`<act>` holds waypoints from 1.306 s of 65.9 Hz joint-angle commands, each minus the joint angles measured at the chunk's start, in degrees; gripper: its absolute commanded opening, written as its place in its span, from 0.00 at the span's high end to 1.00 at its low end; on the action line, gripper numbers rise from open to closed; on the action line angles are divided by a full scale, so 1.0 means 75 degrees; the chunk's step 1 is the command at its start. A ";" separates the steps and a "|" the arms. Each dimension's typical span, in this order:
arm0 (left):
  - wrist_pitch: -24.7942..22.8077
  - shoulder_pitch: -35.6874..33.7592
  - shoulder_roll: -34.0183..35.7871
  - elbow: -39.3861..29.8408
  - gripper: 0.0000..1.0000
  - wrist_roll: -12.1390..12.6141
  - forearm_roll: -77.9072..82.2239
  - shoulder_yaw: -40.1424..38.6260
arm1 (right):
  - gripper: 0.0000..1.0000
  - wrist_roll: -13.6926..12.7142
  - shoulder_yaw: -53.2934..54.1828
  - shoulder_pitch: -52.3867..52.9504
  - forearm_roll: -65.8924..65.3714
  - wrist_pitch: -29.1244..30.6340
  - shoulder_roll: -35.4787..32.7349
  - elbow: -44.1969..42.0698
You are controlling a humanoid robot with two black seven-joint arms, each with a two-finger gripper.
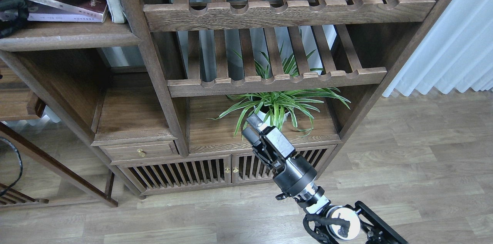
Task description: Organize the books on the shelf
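Dark-brown wood fills the view. The books (57, 3) lie stacked flat at the far upper left on the shelf (69, 36), their long axes running left to right, spines facing near; the frame's top edge cuts them off, so I cannot count them or read the covers. The right hand (252, 126) hangs low at centre, in front of the plant (277, 103), well apart from the books, which lie up and to its left. Its fingers look close together, holding nothing, though end-on I cannot tell the gap. A black shape at the left edge beside the books may be the left arm; its hand is hidden.
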 commanded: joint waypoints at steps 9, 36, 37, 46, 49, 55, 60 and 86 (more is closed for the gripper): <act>-0.0001 0.0548 0.0409 -0.0438 0.00 0.0019 -0.0251 -0.0162 | 0.01 0.0010 0.0059 0.0116 0.0000 0.0000 0.0000 -0.0001; -0.0001 0.3958 0.0878 -0.3426 0.00 0.0335 -0.1341 -0.1030 | 0.01 -0.0001 0.0235 0.0140 0.0000 0.0000 0.0000 -0.0001; -0.0001 0.4028 0.0890 -0.3485 0.00 0.0370 -0.1365 -0.1006 | 0.01 -0.0001 0.0247 0.0140 0.0000 0.0000 0.0000 0.0011; -0.0001 0.4907 0.0738 -0.4258 0.00 0.0546 -0.1881 -0.0737 | 0.01 -0.0001 0.0329 0.0140 0.0000 0.0000 0.0000 0.0070; -0.0001 0.5176 0.0738 -0.4434 0.00 0.0558 -0.1892 -0.0702 | 0.01 -0.0001 0.0387 0.0151 0.0000 0.0000 0.0000 0.0081; -0.0001 0.5622 0.0691 -0.4774 0.00 0.0593 -0.1904 -0.0666 | 0.01 -0.0001 0.0434 0.0140 0.0000 0.0000 0.0000 0.0093; -0.0001 0.6079 0.0539 -0.5044 0.00 0.0604 -0.1916 -0.0491 | 0.01 -0.0001 0.0434 0.0140 0.0000 0.0000 0.0000 0.0093; -0.0001 0.8037 -0.0622 -0.5068 0.00 0.0956 -0.1869 0.0130 | 0.01 -0.0013 0.0423 0.0140 -0.0023 0.0000 0.0000 0.0082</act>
